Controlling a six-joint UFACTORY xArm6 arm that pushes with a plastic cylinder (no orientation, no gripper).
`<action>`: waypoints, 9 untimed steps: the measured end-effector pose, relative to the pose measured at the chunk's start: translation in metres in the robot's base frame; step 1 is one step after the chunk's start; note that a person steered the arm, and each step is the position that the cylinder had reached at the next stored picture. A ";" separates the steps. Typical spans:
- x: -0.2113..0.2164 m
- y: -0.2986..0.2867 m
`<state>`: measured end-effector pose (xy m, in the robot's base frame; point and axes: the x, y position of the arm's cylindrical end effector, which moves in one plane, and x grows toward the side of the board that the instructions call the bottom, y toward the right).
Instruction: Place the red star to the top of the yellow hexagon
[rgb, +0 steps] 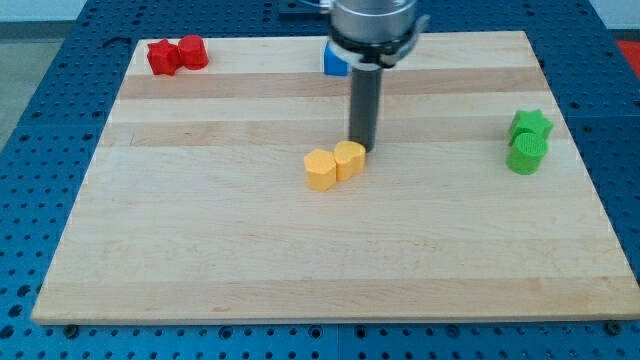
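Red shapes sat near the desk's (200, 250) top left corner: the red star (162, 57), touching a red round block (192, 52) on its right side. Near the middle of the desk we saw two yellow blocks touching each other, the yellow hexagon (349, 159) and a second yellow block (321, 170) just above and to its right. Our rod carried no hand, so nothing was grasped; its end, my tip (362, 147), stood just beside the second yellow block's upper right edge, well apart from the star. A blue block (333, 62) lay by the top edge, partly hidden behind the arm. Near the right edge a green star (531, 127) touched a green round block (526, 155) below it.
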<state>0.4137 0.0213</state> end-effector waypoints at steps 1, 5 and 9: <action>-0.001 -0.007; -0.087 -0.323; -0.121 -0.326</action>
<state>0.2926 -0.3047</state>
